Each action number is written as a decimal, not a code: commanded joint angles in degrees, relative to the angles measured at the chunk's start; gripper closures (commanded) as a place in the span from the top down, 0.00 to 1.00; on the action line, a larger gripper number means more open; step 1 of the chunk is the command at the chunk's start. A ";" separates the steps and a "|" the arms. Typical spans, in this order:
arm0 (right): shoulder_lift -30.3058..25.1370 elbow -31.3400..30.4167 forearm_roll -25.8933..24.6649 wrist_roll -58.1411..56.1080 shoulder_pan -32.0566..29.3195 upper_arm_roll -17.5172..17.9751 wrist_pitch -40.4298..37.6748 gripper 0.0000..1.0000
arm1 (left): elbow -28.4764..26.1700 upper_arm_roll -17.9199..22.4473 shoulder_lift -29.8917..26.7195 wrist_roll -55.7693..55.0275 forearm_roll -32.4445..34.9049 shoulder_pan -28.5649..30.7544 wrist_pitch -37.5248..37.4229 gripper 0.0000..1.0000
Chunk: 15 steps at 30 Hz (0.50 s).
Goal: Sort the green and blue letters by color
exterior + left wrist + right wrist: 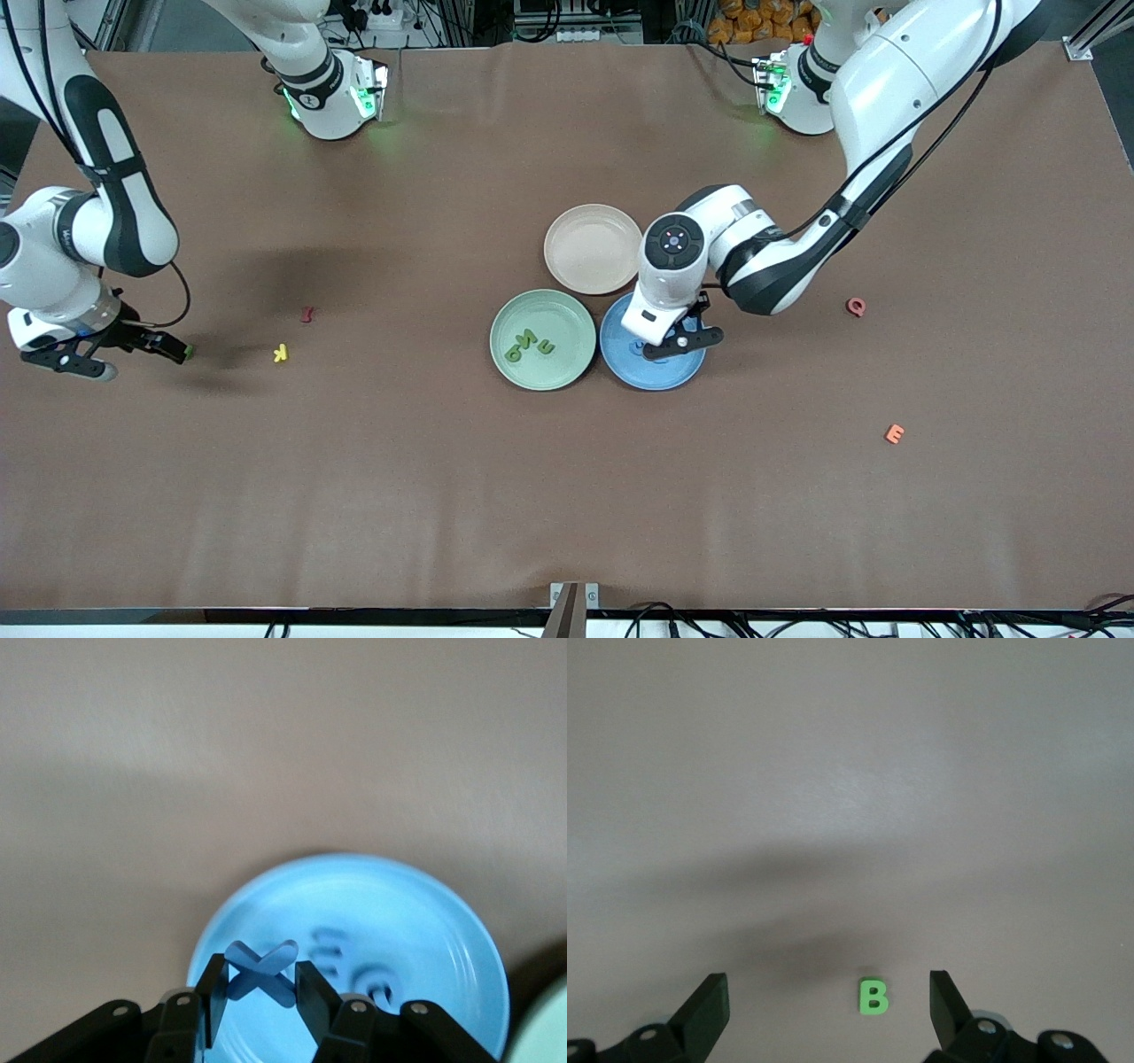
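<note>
**Sorting nearly done: one blue piece and one green piece left to place**

At the right arm's end of the counter (567,496), the right gripper (828,1010) hangs low over the green B (873,997), its fingers (704,1010) spread wide on either side of the piece and not touching it. The B lies flat on the bare counter, so it has yet to be picked up and carried to its dish. Near it lie the yellow K (281,353) and the dark red I (306,314), neither of which belongs to the sorting.

In the middle of the counter, the green plate (509,323) already holds three green letters (529,344), lying close together. Just beside it sits the blue plate (633,372), and the beige plate (592,248), farther from the front camera than both, looks empty.

The left gripper (259,988) is over the blue plate, its fingers (213,992) pinching the blue X (260,972), which is held roughly flat between them above the plate. Other blue letters (350,970) lie in the plate; there seem to be two, though they are blurred.

Toward the left arm's end, the pink Q (855,307) and the orange E (895,433) lie on the counter, well apart.

By my judgement, what remains is dropping the X and moving the B.
</note>
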 commanded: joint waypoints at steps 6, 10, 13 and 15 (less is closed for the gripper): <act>1.37 -2.95 -0.15 -3.53 -2.97 0.73 5.17 0.98 | -0.31 0.16 -0.77 -2.06 -0.80 -0.79 -2.03 1.00; 2.86 -2.86 -0.07 -3.53 -3.06 0.73 7.11 0.98 | -0.13 0.08 -1.21 -0.31 -0.62 1.67 -2.21 1.00; 3.83 -2.77 -0.07 -3.53 -3.15 0.73 8.34 0.98 | -0.13 -0.01 -2.00 3.47 -0.71 4.04 -2.21 1.00; 4.53 -2.77 -0.07 -3.53 -3.24 0.73 9.30 0.97 | -0.04 -0.10 -2.44 5.93 -0.80 6.06 -2.21 1.00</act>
